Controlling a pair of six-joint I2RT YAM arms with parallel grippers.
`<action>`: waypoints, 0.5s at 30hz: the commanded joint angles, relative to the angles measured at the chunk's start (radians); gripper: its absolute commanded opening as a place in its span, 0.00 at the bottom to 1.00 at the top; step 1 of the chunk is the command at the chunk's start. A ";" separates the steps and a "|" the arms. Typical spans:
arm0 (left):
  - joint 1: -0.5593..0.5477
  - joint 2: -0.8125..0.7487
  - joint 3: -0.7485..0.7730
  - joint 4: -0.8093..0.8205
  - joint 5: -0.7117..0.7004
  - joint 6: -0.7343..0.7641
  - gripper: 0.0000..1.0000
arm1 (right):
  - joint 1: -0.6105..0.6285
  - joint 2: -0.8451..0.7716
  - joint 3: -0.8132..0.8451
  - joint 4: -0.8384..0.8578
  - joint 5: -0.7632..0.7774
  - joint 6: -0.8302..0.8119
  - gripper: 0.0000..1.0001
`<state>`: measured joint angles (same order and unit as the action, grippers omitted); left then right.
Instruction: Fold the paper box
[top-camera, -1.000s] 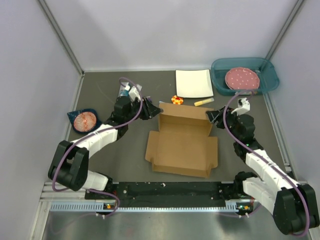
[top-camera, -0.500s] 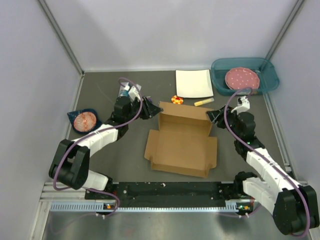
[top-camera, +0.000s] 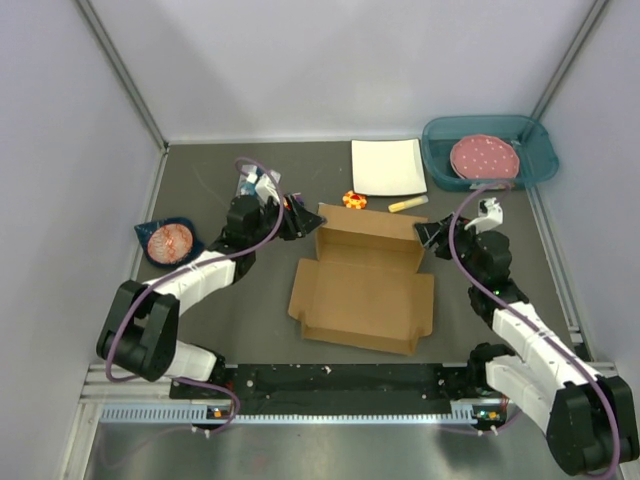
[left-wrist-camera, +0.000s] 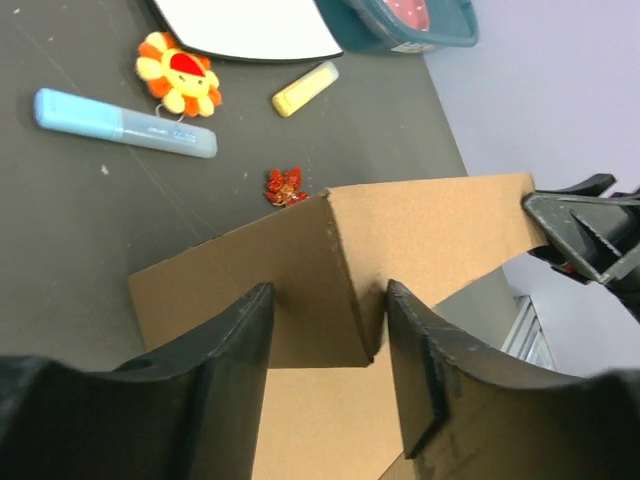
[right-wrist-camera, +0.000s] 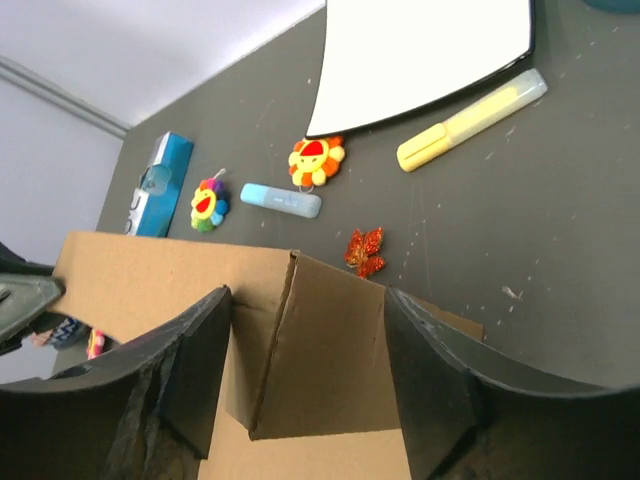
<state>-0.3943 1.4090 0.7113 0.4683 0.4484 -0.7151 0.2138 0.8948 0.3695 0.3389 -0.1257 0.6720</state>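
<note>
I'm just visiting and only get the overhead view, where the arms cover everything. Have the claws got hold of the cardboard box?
Observer: On the left wrist camera, the left back corner of the paper box stands inside the left claw, jaws apart.
Operator: And the right side?
Observer: The right claw straddles the other back corner; it isn't squeezing.
Operator: Anything hidden behind that wall?
Observer: A small red glittery leaf on the table, close behind it.

— Where's open room on the desk (top-camera: 250, 300)?
— Left of the paper box (top-camera: 365, 285), and a narrow strip before it. Behind, a flower charm (top-camera: 354, 200), yellow marker (top-camera: 408, 204) and white plate (top-camera: 388, 167) crowd close; a teal tray (top-camera: 488, 150) fills the far right corner.
</note>
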 joint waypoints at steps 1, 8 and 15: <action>0.000 -0.051 0.046 -0.207 -0.043 0.035 0.59 | 0.001 -0.016 0.057 -0.319 0.026 -0.071 0.63; 0.000 -0.194 0.123 -0.312 -0.154 0.065 0.80 | 0.001 -0.063 0.230 -0.475 0.095 -0.138 0.74; 0.000 -0.304 0.162 -0.405 -0.243 0.109 0.99 | 0.004 -0.100 0.402 -0.567 0.098 -0.199 0.78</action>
<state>-0.3943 1.1797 0.8398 0.1116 0.2863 -0.6506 0.2138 0.8349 0.6479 -0.1665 -0.0422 0.5331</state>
